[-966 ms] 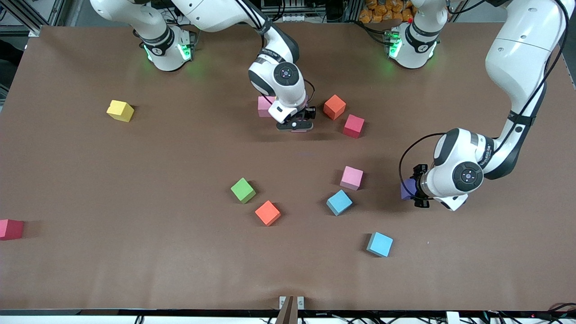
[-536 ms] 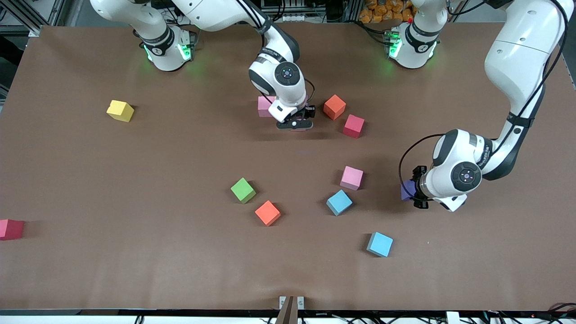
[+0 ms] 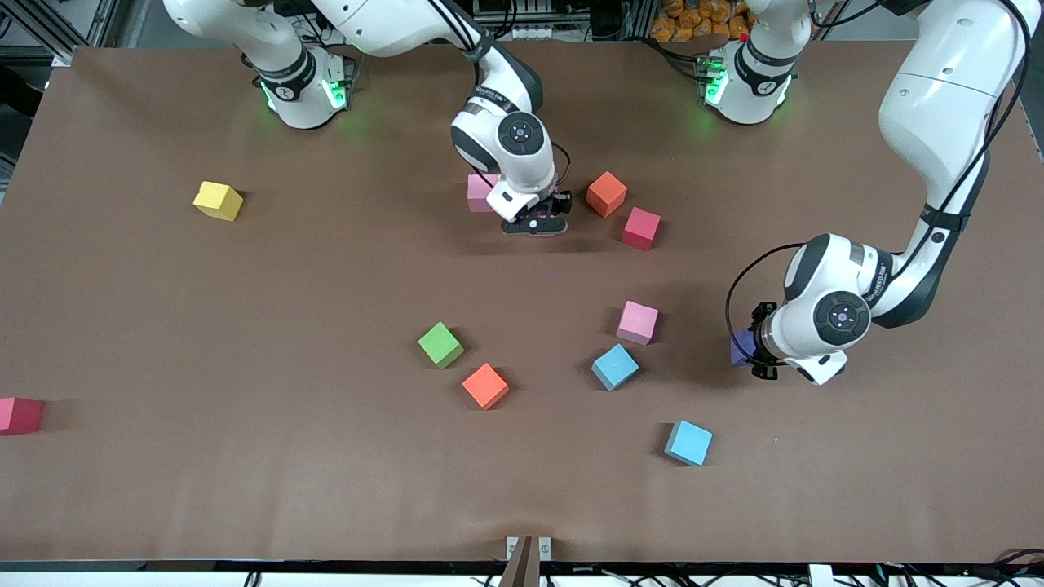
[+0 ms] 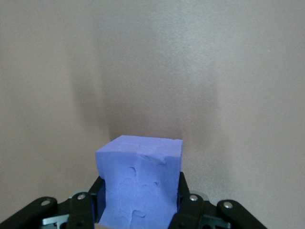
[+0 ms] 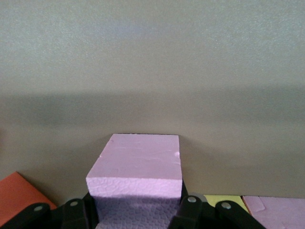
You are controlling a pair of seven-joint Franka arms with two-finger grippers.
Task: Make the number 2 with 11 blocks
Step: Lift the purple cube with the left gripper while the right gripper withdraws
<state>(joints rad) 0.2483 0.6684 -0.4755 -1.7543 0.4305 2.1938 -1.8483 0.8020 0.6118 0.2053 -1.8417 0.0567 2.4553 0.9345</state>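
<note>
Left end effector (image 3: 757,352) dipped slightly (brown table (image 3: 245,489)).

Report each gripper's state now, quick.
Left gripper: shut on the purple block.
Right gripper: shut on a pale purple block.

blocks (image 3: 637,322) scattered on table (image 3: 245,489), some close together

Both arms are showing glossy white shells with dark grey joint bands, black cables looping at the wrists, green lights glowing at the bases, black screw-studded jaws.
</note>
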